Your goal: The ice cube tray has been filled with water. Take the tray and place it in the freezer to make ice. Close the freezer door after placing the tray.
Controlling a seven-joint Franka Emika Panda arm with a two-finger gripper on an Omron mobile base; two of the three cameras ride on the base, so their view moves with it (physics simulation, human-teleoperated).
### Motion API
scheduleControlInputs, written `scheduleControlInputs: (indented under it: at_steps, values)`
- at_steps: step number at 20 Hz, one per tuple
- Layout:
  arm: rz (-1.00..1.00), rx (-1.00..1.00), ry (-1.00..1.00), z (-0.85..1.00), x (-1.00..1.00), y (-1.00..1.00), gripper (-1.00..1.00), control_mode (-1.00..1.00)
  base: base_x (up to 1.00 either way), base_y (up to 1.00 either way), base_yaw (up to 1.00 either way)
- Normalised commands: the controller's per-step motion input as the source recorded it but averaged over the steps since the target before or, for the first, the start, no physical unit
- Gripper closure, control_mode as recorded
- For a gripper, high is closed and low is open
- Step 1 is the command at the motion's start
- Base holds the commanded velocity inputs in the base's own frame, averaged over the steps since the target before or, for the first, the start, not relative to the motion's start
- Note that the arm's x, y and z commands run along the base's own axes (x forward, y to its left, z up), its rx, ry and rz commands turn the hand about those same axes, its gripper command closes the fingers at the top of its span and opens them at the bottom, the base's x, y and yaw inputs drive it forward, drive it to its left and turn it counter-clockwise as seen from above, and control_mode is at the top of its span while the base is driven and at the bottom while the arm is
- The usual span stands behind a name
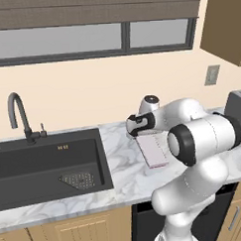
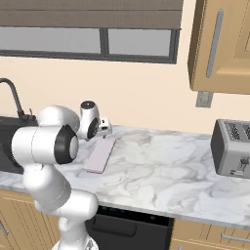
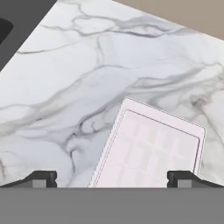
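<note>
lying flat on the marble counter (image 2: 161, 171), the ice cube tray (image 3: 151, 148) sits between the sink (image 1: 45, 165) and the toaster (image 2: 233, 146). the gripper (image 3: 112, 178) hovers over it, fingers wide apart, holding nothing. no readable writing shows.

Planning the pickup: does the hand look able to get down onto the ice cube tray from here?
Probably yes: the hand is open above the ice cube tray, with nothing between them on the counter.

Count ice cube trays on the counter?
1. The ice cube tray lies flat on the marble counter right of the sink, below the open gripper. The arm hides part of the counter.
</note>
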Motion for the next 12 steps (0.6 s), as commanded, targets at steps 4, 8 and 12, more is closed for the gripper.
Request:
scheduleControlInputs:
  at_steps: [4,8,12]
  values:
    - [0.00,0.00,0.00,-0.26,0.42,0.00,-1.00,-1.00,0.00,0.00,0.00]
    - [0.02,0.00,0.00,-0.30,0.36,0.00,-1.00,-1.00,0.00,0.00,0.00]
    - [0.03,0.00,0.00,-0.22,0.36,0.00,-1.00,-1.00,0.00,0.00,0.00]
